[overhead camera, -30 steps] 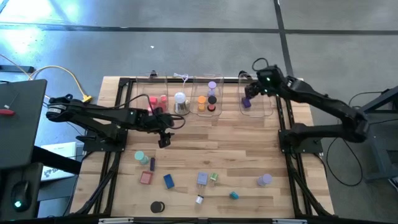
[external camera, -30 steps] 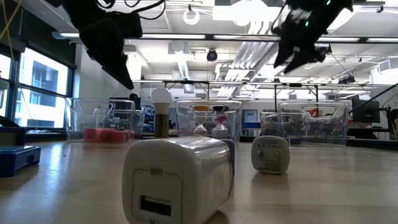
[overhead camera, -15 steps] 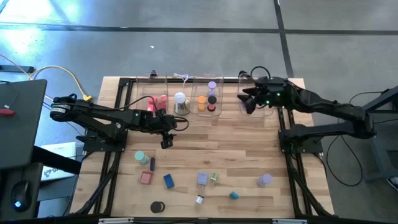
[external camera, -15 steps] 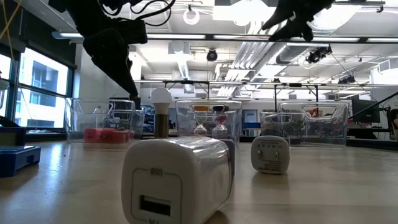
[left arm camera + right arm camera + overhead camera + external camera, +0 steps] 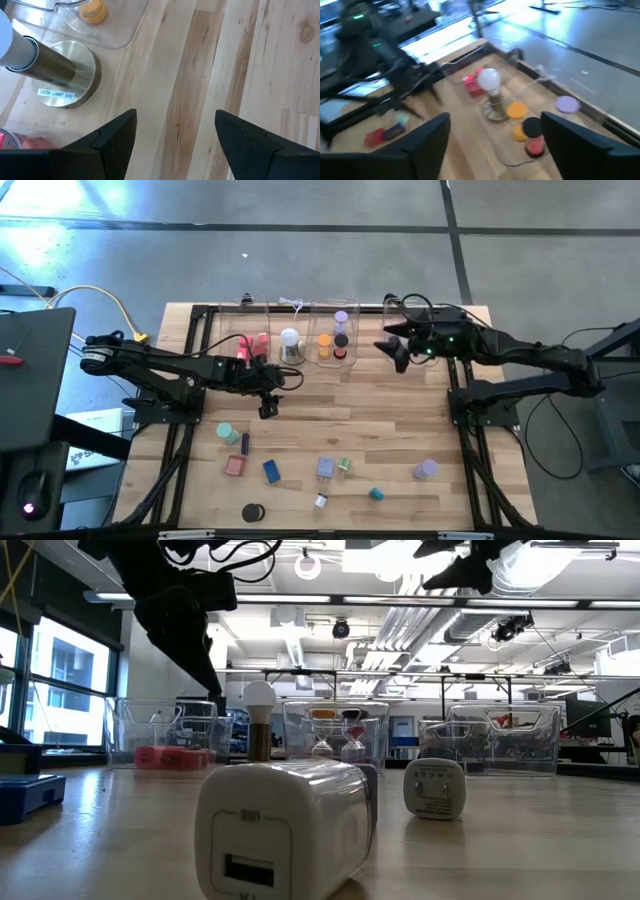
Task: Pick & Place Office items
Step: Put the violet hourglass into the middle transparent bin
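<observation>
Progress: partly done — several small coloured office pieces [image 5: 330, 340] sit in bins, about ten loose ones [image 5: 270, 470] remain on the wooden counter [image 5: 400, 420].
Clear plastic bins [image 5: 325, 330]: at the far edge; pink blocks [image 5: 250, 343] left, orange, black and red pieces in the middle.
Left tool [image 5: 266, 409]: fingers spread, empty, above the counter near the lamp [image 5: 65, 75].
Right tool [image 5: 393, 350]: fingers apart, empty — by the rightmost bin.
</observation>
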You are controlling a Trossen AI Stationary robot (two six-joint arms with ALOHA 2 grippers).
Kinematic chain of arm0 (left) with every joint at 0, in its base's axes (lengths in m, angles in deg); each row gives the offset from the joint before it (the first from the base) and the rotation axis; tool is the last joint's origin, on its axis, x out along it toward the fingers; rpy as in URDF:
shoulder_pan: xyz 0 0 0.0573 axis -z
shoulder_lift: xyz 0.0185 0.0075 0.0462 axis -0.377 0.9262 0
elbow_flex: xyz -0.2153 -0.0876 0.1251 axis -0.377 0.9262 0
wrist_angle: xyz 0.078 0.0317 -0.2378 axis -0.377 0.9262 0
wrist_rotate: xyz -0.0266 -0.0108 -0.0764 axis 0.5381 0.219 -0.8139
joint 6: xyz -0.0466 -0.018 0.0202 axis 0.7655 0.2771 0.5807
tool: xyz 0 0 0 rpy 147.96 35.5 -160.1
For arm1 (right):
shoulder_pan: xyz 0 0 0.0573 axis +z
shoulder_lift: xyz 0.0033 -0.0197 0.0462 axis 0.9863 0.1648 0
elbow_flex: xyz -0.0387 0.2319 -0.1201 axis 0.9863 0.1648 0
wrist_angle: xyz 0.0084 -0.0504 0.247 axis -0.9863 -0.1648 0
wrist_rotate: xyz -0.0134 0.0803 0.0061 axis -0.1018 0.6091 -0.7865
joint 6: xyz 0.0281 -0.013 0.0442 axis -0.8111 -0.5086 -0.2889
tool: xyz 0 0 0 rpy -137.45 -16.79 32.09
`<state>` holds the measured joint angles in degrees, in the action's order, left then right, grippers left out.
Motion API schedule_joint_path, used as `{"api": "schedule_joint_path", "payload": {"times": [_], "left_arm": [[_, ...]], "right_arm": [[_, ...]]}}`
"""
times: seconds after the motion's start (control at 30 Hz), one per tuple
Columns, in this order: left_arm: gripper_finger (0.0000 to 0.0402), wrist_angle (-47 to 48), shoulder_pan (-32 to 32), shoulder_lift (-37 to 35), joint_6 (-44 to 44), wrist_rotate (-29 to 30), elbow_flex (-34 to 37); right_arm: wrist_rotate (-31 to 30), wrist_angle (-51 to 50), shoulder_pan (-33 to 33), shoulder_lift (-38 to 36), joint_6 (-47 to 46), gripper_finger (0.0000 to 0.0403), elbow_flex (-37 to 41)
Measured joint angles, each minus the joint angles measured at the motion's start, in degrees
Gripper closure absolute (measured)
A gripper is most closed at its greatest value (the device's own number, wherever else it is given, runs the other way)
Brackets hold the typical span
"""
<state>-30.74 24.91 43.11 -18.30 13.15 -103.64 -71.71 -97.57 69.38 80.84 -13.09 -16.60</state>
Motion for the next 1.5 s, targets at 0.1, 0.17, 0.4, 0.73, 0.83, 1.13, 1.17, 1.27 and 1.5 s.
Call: {"api": "schedule_joint_path", "payload": {"times": [0.1,0.17,0.4,0.73,0.83,1.13,1.17,1.27,1.5], "left_arm": [[0.0140,0.00,0.00,0.00,0.02,0.00,0.00],[0.0140,0.00,0.00,-0.02,0.02,0.00,0.00],[0.0140,0.00,0.00,-0.04,0.02,0.00,-0.01],[0.0140,-0.01,0.00,-0.04,0.00,0.02,-0.01],[0.0140,-0.02,0.00,-0.04,0.00,0.02,-0.02],[0.0140,-0.02,0.00,-0.05,0.86,0.02,-0.02],[0.0140,-0.02,0.00,-0.04,0.87,0.02,-0.02],[0.0140,-0.02,0.00,-0.05,0.87,0.02,-0.02],[0.0140,-0.01,0.00,-0.07,0.92,0.02,-0.02]], "right_arm": [[4.20,-0.03,0.76,0.00,1.74,0.0068,0.00],[6.74,0.19,1.25,0.00,1.50,0.0050,0.00],[21.07,-3.22,4.53,0.85,-1.35,0.0025,-0.02],[31.18,-21.34,12.70,3.01,-20.40,0.0031,-0.02],[30.54,-26.10,17.06,4.22,-31.00,0.0031,-0.02],[16.99,-34.25,34.55,7.86,-58.75,0.0031,-0.02],[15.72,-34.51,36.47,8.43,-61.30,0.0031,-0.02],[12.85,-35.23,41.80,10.32,-67.35,0.0031,-0.02],[10.91,-38.82,49.63,16.76,-77.59,0.0031,-0.02]]}}
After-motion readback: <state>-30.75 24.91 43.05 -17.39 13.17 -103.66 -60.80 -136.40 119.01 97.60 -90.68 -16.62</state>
